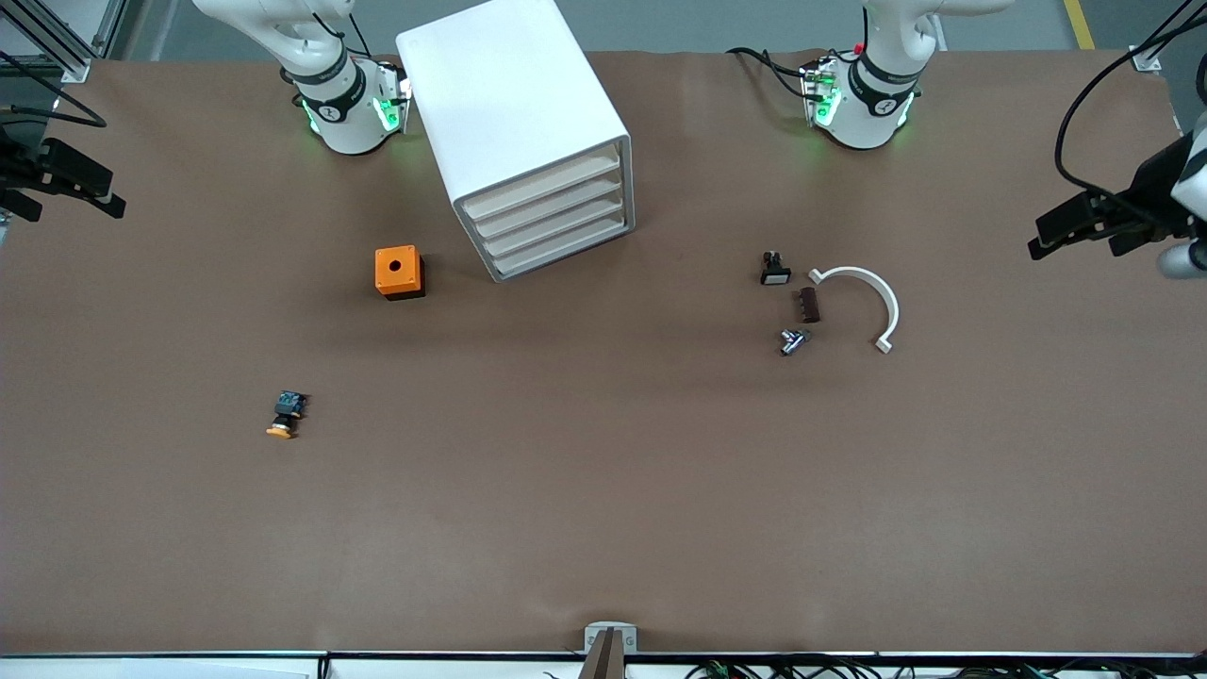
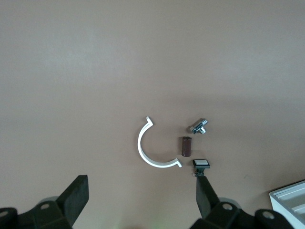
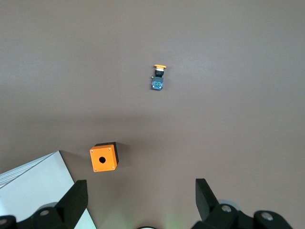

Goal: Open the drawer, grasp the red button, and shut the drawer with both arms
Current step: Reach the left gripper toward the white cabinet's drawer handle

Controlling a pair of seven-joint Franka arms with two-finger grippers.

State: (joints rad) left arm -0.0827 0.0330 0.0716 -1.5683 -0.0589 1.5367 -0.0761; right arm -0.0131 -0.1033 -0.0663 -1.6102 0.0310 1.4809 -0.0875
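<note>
Both grippers, left (image 1: 1061, 236) and right (image 1: 90, 193), spread and empty; risk: grabbing orange-capped twin button (image 1: 285, 416), at 7 o'clock from closed white four-drawer cabinet (image 1: 523, 132).

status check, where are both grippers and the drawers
Left gripper open, waiting at its table end; right gripper open at the other. Cabinet drawers all shut. No red button visible. Nothing blocks the drawer fronts.

A white cabinet (image 1: 519, 123) with pale cream drawer fronts (image 1: 556, 219) stands on a plain brown table (image 1: 603, 490), alongside an orange cube (image 1: 399, 272), an orange-yellow-capped button (image 1: 286, 415) and a white half-ring (image 1: 863, 302).
</note>
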